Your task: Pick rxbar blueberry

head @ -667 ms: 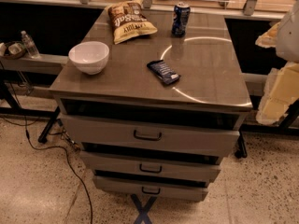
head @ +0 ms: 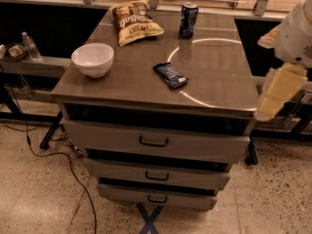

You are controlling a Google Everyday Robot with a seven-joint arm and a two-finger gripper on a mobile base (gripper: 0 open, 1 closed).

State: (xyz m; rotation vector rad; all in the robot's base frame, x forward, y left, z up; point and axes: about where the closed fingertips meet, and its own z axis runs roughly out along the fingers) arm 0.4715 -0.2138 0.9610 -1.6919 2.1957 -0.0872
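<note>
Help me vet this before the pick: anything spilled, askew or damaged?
Nothing stands out. The rxbar blueberry lies flat, slightly skewed on the cabinet top; the can and bowl stand upright. The gripper hangs beyond the cabinet's right edge.

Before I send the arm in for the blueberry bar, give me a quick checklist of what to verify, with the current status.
1. Target found: the snack bar lies flat near the middle of the cabinet top, fully in view. Ok.
2. Room around it: the bowl, chip bag and can all sit apart from the bar. Ok.
3. Gripper over the target: it hangs off the cabinet's right edge, not above the bar. Not ok.
4. Path from gripper to bar: only bare cabinet top lies between them. Ok.
5. Gripper empty: nothing visible in it, and it is open. Ok.
</note>
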